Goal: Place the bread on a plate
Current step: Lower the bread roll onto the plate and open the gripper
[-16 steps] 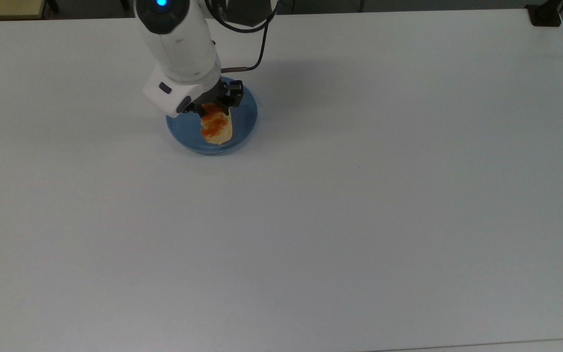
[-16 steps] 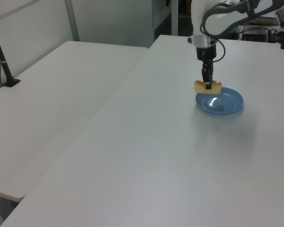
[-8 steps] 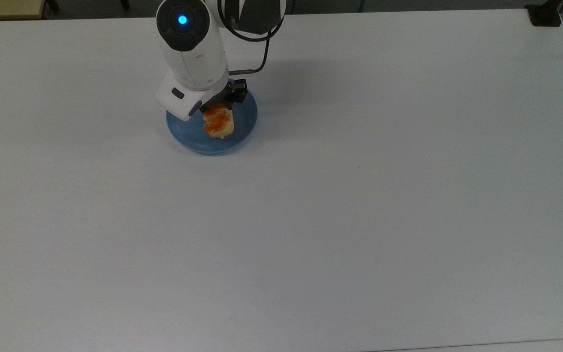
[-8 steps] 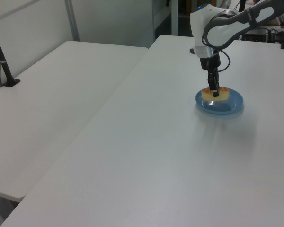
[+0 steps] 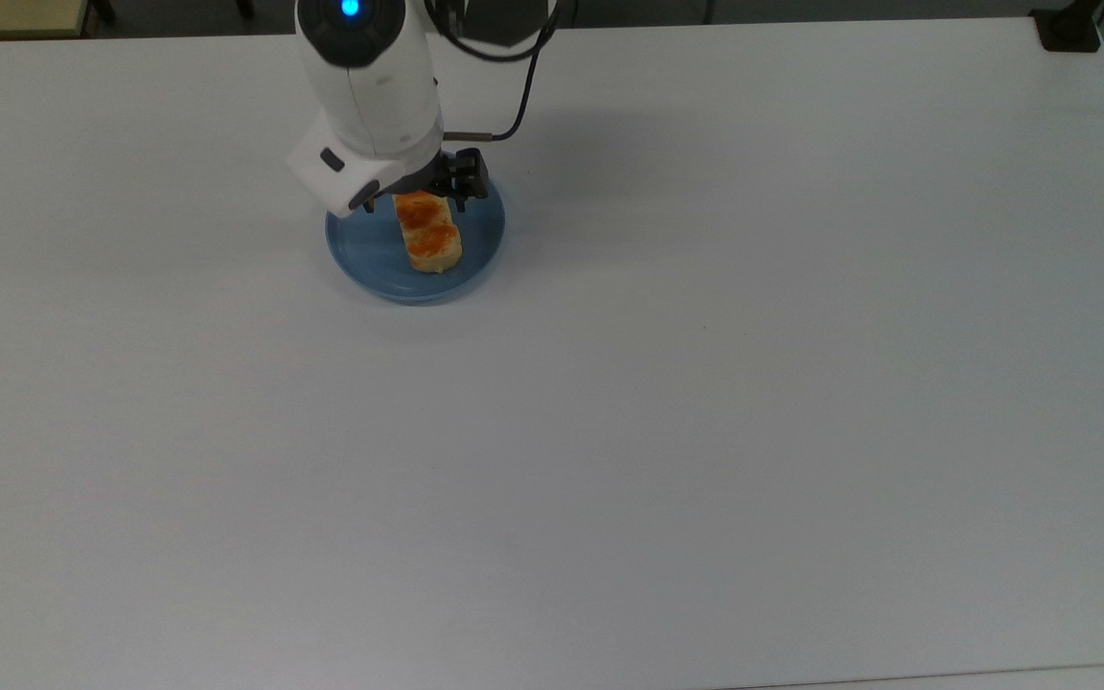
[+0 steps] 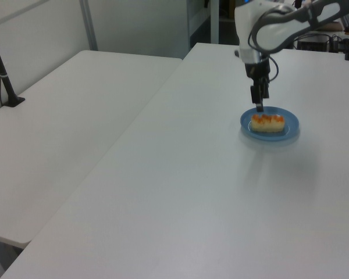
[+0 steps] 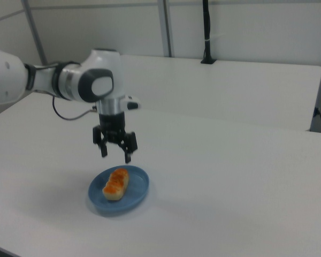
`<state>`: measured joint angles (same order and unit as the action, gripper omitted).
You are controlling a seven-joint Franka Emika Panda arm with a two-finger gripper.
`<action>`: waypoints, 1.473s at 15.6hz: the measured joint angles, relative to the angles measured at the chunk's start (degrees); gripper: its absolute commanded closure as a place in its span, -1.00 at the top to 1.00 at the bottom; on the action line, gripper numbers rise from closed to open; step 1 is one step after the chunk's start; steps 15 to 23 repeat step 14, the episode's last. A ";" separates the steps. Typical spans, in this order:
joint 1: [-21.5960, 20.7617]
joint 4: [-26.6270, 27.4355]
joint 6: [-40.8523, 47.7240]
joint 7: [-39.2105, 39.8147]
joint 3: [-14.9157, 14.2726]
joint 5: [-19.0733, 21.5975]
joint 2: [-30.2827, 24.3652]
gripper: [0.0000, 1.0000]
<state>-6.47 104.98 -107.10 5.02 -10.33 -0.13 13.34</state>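
Note:
The bread (image 5: 428,240) (image 6: 267,122) (image 7: 116,183), a small cream loaf with orange-brown bumps on top, lies flat on the blue plate (image 5: 363,254) (image 6: 289,131) (image 7: 139,190). My gripper (image 7: 115,154) (image 6: 259,106) hangs a little above the plate with its two fingers spread apart and nothing between them. In the top view the arm's white wrist covers the plate's far edge and the gripper (image 5: 423,191) sits over the loaf's far end.
The plate rests on a wide white table (image 5: 705,383). A second white table (image 6: 64,110) stands alongside in the left view. A black post (image 7: 206,32) rises at the back in the right view, and a black clamp (image 5: 1069,29) sits at the top view's far right corner.
The gripper lowered the bread onto the plate, let go of it and rose clear. The loaf now lies flat on the plate.

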 measured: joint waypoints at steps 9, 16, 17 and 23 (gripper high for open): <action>-0.27 -11.14 10.68 -3.45 2.02 0.00 -12.16 1.00; 0.93 -13.00 12.87 -3.55 2.27 0.00 -13.41 1.00; 0.93 -13.00 12.87 -3.55 2.27 0.00 -13.41 1.00; 0.93 -13.00 12.87 -3.55 2.27 0.00 -13.41 1.00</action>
